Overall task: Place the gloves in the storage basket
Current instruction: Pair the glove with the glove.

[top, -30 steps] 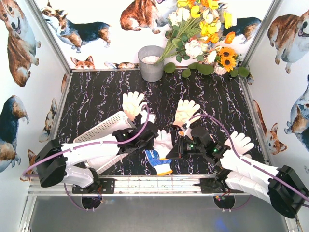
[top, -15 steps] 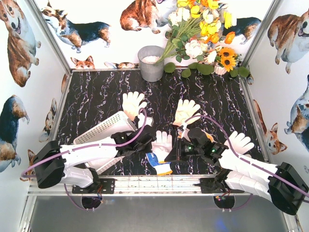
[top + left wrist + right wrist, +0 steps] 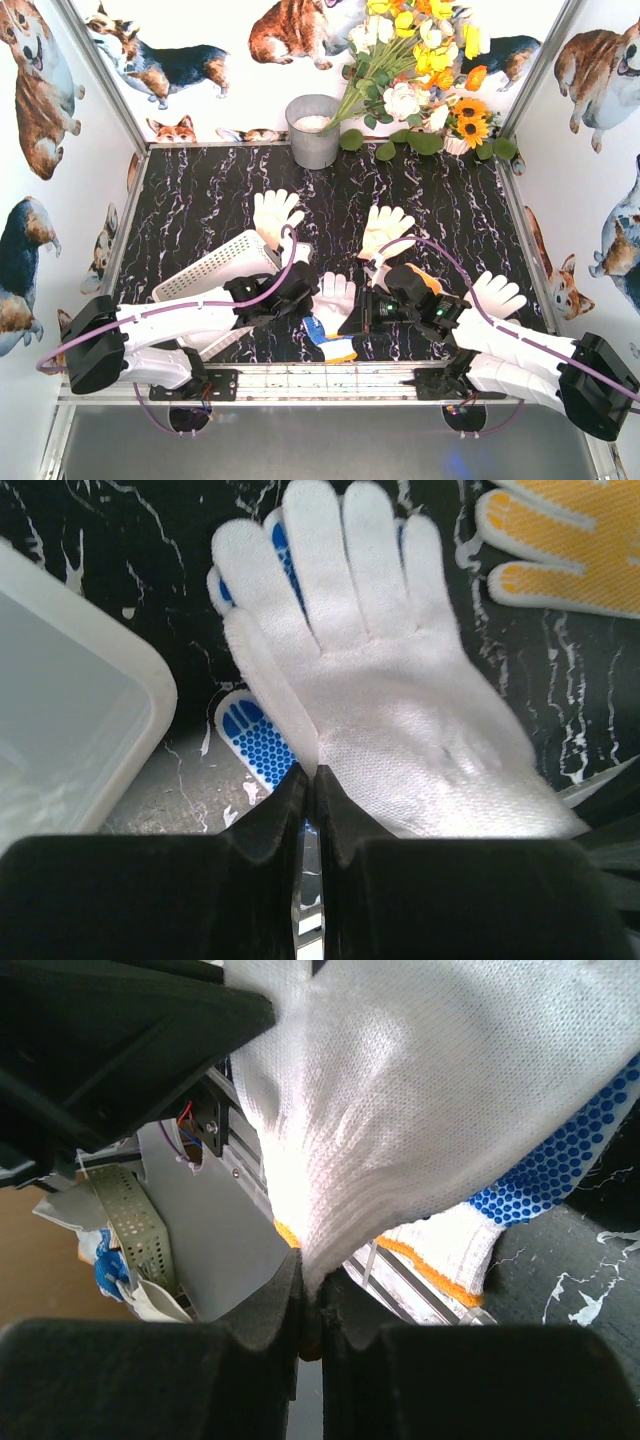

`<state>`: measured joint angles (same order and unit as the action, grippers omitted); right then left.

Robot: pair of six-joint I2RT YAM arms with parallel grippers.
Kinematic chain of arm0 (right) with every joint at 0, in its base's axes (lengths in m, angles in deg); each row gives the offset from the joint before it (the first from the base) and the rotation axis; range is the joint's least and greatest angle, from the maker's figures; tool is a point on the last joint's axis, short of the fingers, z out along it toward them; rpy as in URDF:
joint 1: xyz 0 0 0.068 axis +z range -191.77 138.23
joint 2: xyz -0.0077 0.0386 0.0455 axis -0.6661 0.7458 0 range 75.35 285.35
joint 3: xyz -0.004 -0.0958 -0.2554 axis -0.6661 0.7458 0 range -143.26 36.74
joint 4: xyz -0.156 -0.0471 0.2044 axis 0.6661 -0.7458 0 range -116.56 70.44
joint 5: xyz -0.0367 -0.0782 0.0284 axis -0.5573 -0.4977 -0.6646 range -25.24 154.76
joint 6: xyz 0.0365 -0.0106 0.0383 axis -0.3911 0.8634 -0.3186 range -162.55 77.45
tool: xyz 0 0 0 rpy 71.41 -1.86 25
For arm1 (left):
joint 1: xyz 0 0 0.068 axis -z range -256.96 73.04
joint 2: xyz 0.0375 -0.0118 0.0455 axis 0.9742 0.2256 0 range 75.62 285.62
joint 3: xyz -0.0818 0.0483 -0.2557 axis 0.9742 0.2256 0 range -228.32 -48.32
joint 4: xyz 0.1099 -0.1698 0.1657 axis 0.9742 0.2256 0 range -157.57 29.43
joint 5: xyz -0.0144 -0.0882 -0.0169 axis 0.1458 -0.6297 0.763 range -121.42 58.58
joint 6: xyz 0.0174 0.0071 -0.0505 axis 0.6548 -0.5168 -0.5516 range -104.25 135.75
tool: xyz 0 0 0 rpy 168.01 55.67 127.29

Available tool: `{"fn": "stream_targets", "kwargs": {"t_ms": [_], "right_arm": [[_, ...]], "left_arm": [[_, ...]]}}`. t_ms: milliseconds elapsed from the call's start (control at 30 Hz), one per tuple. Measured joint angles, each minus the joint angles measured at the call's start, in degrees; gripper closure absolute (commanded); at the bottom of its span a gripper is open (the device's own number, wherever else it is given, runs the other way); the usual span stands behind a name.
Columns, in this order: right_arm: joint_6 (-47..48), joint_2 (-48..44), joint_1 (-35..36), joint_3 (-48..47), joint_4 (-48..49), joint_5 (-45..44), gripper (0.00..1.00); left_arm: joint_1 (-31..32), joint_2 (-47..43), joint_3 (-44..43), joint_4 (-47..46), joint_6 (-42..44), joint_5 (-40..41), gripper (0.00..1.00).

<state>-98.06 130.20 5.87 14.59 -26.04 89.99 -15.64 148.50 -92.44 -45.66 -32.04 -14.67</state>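
A cream-white glove (image 3: 334, 293) hangs between both grippers, over the blue dotted glove (image 3: 328, 338). My left gripper (image 3: 308, 298) is shut, its tips (image 3: 311, 775) pinching the white glove (image 3: 400, 700) at the thumb edge. The right gripper (image 3: 358, 318) is shut (image 3: 312, 1290) on the same glove's cuff end (image 3: 420, 1080), pulling the fabric taut. Under it shows the blue glove (image 3: 560, 1170). The storage basket (image 3: 215, 268) lies tilted just left, under my left arm, one white corner (image 3: 70, 710) near. Another white glove (image 3: 275, 213), a yellow glove (image 3: 385, 228) and a third white one (image 3: 495, 294) lie on the mat.
A grey metal bucket (image 3: 313, 130) and a bunch of flowers (image 3: 420, 70) stand at the back. Patterned walls close in both sides. The aluminium rail (image 3: 330, 380) runs along the near edge, just in front of the blue glove's cuff.
Both grippers have drifted slightly toward the near edge and left, carrying the white glove with them. It now covers more of the blue glove. Neither gripper changed its grip.
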Motion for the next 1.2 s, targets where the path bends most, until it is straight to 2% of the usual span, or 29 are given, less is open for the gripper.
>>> {"fn": "stream_targets", "kwargs": {"t_ms": [200,467,567,700,767,900,1000,1200], "right_arm": [[0.0,0.85,0.02,0.02,-0.02,-0.5,1.0],[0.0,4.13,0.61,0.02,-0.13,-0.46,1.0],[0.0,5.22,1.09,0.02,-0.72,-0.48,1.0],[0.04,6.4,1.66,0.02,-1.2,-0.59,1.0],[0.09,6.91,1.95,0.02,-1.53,-0.87,1.0],[-0.17,7.65,2.51,-0.04,-2.54,-1.53,1.0],[-1.22,7.93,2.78,-0.04,-2.6,-1.99,1.0],[-3.52,8.22,3.65,-0.26,-2.95,-3.72,1.0]], "left_arm": [[0.87,0.59,3.41,-1.36,-0.9,-1.22,1.0],[1.25,2.36,3.45,-2.4,-1.25,-1.27,1.0],[1.25,2.91,3.52,-2.69,-1.25,-1.29,0.94],[1.36,3.98,3.8,-2.71,-1.33,-1.27,0.8],[1.38,4.04,4.09,-2.6,-1.31,-1.18,0.71],[1.62,3.67,4.13,-2.6,-0.39,-0.87,0.59],[2.16,2.36,4.11,-2.19,0.46,-0.52,0.55],[2.36,-2.47,4.0,0.5,0.94,0.63,0.53]]}}
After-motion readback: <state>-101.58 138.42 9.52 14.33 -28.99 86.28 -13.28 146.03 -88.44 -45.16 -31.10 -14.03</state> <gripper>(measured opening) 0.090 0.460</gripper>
